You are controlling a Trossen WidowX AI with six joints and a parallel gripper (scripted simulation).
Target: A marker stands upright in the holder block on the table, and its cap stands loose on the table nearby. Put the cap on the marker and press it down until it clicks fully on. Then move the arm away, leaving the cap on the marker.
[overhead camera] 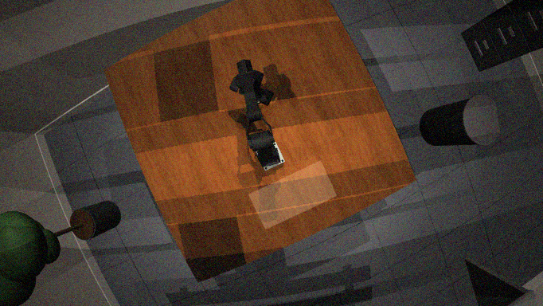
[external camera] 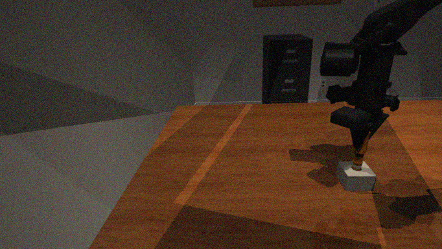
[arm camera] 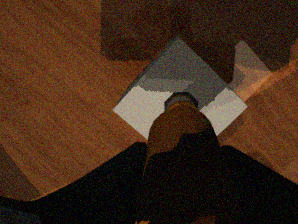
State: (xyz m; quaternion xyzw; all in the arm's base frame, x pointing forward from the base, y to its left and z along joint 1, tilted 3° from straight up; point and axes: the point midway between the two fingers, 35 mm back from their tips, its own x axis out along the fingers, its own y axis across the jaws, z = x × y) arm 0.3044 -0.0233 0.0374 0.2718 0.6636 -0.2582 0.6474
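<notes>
The white-grey holder block (overhead camera: 281, 154) (external camera: 359, 183) (arm camera: 131, 107) stands on the table. The upright marker (external camera: 357, 161) (arm camera: 181, 97) shows as a short orange part with a grey ring at the block's top. My gripper (external camera: 361, 143) (arm camera: 183, 154) is shut on the orange cap (external camera: 365, 143) (arm camera: 167, 131), above the block. The cap is over the marker's upper end, slightly tilted in the exterior view, with a dark band between the orange parts. The fingers hide much of the cap. Whether its rim surrounds the tip I cannot tell. In the top view the arm hides cap and marker.
The wooden table (overhead camera: 330, 139) (external camera: 259, 181) carries a pale rectangular patch (overhead camera: 292, 195) near the block. Off the table are a dark cylindrical bin (overhead camera: 446, 123), a potted plant (overhead camera: 17, 247) and a dark cabinet (external camera: 285, 71).
</notes>
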